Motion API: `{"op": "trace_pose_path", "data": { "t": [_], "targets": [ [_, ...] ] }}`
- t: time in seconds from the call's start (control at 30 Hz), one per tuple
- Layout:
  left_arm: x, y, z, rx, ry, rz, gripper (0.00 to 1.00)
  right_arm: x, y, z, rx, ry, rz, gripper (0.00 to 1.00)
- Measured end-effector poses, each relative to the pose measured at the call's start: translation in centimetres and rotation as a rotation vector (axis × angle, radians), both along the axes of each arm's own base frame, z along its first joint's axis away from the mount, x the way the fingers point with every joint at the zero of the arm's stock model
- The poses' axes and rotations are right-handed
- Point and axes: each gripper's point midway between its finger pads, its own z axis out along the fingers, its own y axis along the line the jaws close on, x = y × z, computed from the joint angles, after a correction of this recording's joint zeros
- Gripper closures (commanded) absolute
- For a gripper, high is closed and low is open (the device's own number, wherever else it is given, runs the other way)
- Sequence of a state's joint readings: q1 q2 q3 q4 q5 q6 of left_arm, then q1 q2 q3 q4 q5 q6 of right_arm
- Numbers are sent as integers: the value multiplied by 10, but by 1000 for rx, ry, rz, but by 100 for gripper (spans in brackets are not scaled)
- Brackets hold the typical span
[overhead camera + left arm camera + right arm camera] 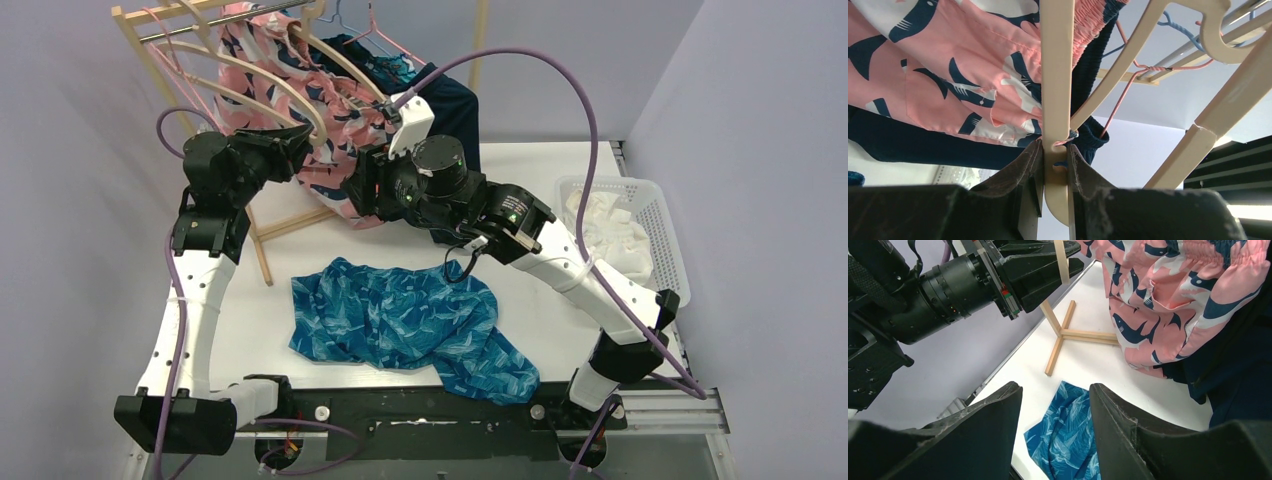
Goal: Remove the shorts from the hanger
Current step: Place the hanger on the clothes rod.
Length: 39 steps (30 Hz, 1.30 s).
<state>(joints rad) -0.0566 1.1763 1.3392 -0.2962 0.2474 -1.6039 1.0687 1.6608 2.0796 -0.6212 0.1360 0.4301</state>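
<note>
Pink-and-navy shorts [335, 175] hang by their gathered waistband from a cream hanger [1057, 75] on the wooden rack [140, 40] at the far left of the table [560, 300]. The left tool [1054, 146] is narrow, its 2 fingers clamped on the lower tip of that hanger, and the pink fabric shows just beside and above it in the left wrist view. The right tool [1055, 390] stands about half open with nothing between its jaws. It hovers beside the hanging pink pair, above the table, facing the left tool. Dark navy shorts [455, 105] hang behind the pink pair, touching it. Blue wave-patterned shorts [410, 325] lie crumpled on the table, between the 2 arm bases and the rack. White fabric [600, 215] sits in the white basket [655, 215] at the table's right edge.
</note>
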Motion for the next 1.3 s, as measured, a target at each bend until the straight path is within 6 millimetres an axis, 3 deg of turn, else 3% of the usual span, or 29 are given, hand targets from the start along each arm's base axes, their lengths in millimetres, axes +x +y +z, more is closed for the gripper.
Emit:
{"op": "trace_pose_path", "data": {
  "t": [0.37,0.57,0.73,0.87,0.97,1.07,1.3],
  "targets": [
    [1,2,-13,62,18,-1,100,4,3,-7,-14,-17,-1,48],
    [-5,3,-20,88,17,0,100,10,13,14,27,-104,24,46],
    [-7,3,-19,98,14,1,100,31,37,32,59,-175,46,49],
    [-7,3,-20,98,14,-2,100,57,54,24,47,-191,42,59],
    [-7,3,-19,98,13,-3,100,72,57,5,11,-172,34,74],
    [-7,3,-19,100,11,-2,100,78,59,-5,-5,-157,46,98],
    [-8,4,-18,97,7,-3,100,75,62,-2,11,-154,59,100]
  ]
}}
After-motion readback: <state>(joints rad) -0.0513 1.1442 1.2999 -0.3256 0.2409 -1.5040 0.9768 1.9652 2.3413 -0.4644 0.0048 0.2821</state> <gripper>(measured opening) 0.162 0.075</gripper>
